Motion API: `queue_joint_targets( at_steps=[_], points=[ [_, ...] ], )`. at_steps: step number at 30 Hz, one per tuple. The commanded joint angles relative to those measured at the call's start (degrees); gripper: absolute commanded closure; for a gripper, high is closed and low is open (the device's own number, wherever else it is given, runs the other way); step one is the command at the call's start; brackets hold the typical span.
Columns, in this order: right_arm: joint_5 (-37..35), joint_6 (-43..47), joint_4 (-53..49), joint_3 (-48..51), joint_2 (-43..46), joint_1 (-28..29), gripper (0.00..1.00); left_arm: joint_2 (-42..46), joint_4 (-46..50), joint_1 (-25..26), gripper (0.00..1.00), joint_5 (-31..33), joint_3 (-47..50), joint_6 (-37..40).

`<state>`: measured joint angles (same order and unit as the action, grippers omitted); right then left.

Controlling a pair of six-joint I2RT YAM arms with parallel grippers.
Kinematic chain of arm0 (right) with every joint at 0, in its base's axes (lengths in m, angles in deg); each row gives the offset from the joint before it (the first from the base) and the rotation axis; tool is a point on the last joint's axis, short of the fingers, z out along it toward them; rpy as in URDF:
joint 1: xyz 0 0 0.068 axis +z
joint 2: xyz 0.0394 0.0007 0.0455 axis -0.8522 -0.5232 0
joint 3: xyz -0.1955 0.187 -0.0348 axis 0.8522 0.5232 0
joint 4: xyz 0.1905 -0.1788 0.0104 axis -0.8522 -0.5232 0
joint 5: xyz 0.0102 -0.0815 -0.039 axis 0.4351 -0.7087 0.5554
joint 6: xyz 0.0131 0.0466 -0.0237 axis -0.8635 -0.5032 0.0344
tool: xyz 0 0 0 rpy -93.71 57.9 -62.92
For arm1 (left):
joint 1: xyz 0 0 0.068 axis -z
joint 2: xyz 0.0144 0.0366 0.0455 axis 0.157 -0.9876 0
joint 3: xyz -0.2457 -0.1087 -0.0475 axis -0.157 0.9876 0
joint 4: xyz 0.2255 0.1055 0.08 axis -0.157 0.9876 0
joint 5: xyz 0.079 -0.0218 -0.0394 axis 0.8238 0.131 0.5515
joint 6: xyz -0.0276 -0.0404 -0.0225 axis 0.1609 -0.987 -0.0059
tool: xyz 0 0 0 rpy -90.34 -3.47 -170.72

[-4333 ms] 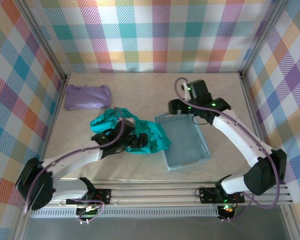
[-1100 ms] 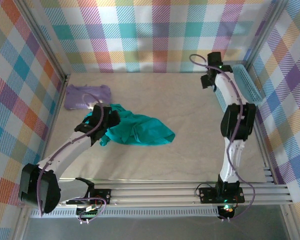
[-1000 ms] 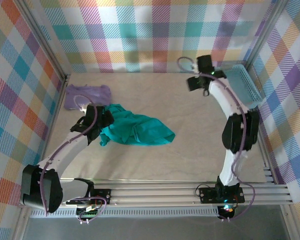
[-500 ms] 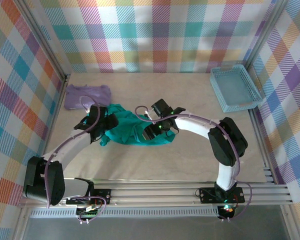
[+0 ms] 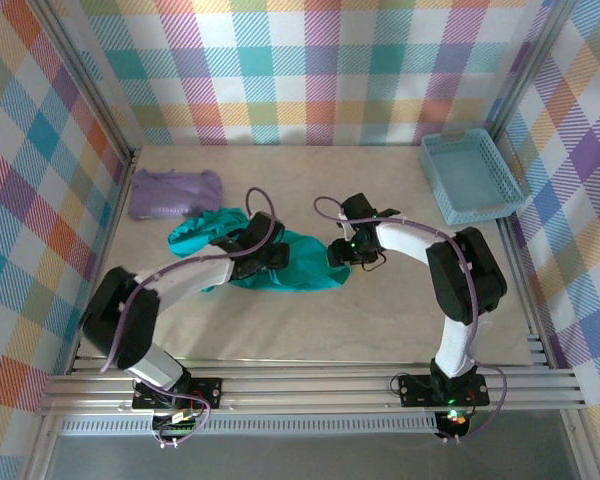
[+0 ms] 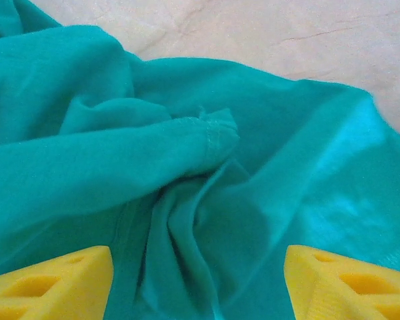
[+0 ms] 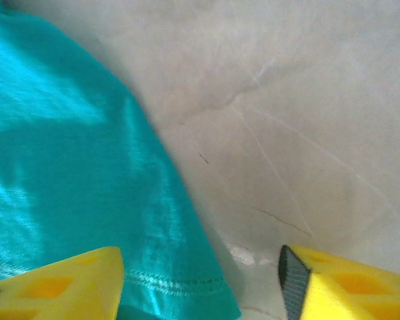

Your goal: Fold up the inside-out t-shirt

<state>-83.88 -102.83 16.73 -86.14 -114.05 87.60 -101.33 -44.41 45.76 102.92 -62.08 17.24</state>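
Since half a second ago, my left gripper [image 5: 264,256] has travelled from the left edge of the inside-out t-shirt [image 5: 305,272] to its middle. My right gripper [image 5: 341,252] has shifted outward to the shirt's right edge.

The shirt lies crumpled on the table [image 5: 380,320], left of centre in the top view. Its upper-left end lies just beside the lavender garment [image 5: 175,192]. The light blue basket [image 5: 470,180] stands in the upper right corner, well apart from the shirt.

Left gripper: I hold the jaws wide. In the left wrist view the yellow fingertips [image 6: 53,280] sit at the lower corners of the frame, with bunched teal folds between them (no pinch on the cloth is visible).

Right gripper: I hold the jaws wide. In the right wrist view the fingertip at lower left [image 7: 53,283] is over the shirt, close to its stitched hem [image 7: 173,280]. The fingertip at lower right is over bare table. The shirt's edge runs from upper left to lower centre.
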Motion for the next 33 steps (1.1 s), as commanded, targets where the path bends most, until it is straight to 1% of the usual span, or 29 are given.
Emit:
queue_joint_targets(
  at_steps=[1,3,5,8,9,10,13,17,19,20,21,23,25,26,29,30,33],
  points=[
    [2.3,-2.0,1.2,-0.3,-2.6,-0.5,0.45,-4.7,2.5,0.3,0.37,4.6,-3.3,1.2],
    [3.5,-2.1,2.1,-0.6,-3.4,-0.5,0.56,-6.9,0.9,0.0,0.48,5.3,-4.3,1.3],
    [4.9,-2.4,3.1,-0.9,-3.7,-0.6,0.71,-9.0,-0.4,-0.3,0.61,5.4,-5.3,1.3],
    [4.7,-1.9,3.9,-0.9,-0.7,-0.9,0.94,-10.7,-0.4,-1.0,0.89,6.7,-7.4,1.5],
    [4.9,-1.6,4.4,-0.7,1.5,-1.2,1.0,-10.2,-2.4,-1.3,0.97,7.0,-7.6,1.5],
    [5.6,-1.4,5.2,-0.4,4.1,-1.6,1.0,-9.1,-3.0,-1.6,1.0,7.1,-7.6,1.5],
    [8.1,-0.7,6.5,-0.5,11.3,-2.3,1.0,-2.5,-3.5,-2.4,1.0,6.7,-7.8,1.2],
    [7.2,0.7,5.6,-2.2,20.8,-3.5,1.0,10.7,-5.6,-3.1,1.0,0.5,-7.7,-0.7],
    [6.3,1.8,4.2,-3.1,22.6,-4.0,1.0,15.9,-8.3,-3.1,1.0,-2.7,-6.4,-2.3],
    [5.7,1.9,2.9,-3.5,22.2,-4.0,1.0,17.2,-8.7,-3.1,1.0,-3.2,-6.0,-3.2],
    [6.7,1.4,2.1,-3.2,21.3,-4.1,0.98,18.0,-8.6,-3.1,1.0,-3.5,-5.8,-3.9],
    [12.3,-0.7,5.4,0.4,19.8,-3.2,0.8,18.5,-7.7,-3.1,1.0,-3.8,-5.4,-5.4],
    [14.8,-2.3,10.0,4.2,18.7,-0.8,0.62,18.9,-7.3,-3.1,1.0,-4.9,-5.2,-6.2],
    [15.1,-2.9,11.6,5.4,17.6,0.6,0.55,19.2,-7.3,-3.1,1.0,-5.4,-5.0,-6.4],
    [15.8,-4.1,14.0,7.1,13.7,3.2,0.4,19.8,-6.8,-3.1,1.0,-5.0,-4.6,-6.4],
    [16.2,-4.4,14.8,7.8,13.0,3.5,0.37,19.8,-6.5,-3.1,1.0,-4.7,-4.6,-6.3],
    [18.0,-5.4,17.6,10.7,12.7,3.8,0.31,19.8,-6.0,-3.1,1.0,-4.3,-4.4,-6.3]
  ],
)
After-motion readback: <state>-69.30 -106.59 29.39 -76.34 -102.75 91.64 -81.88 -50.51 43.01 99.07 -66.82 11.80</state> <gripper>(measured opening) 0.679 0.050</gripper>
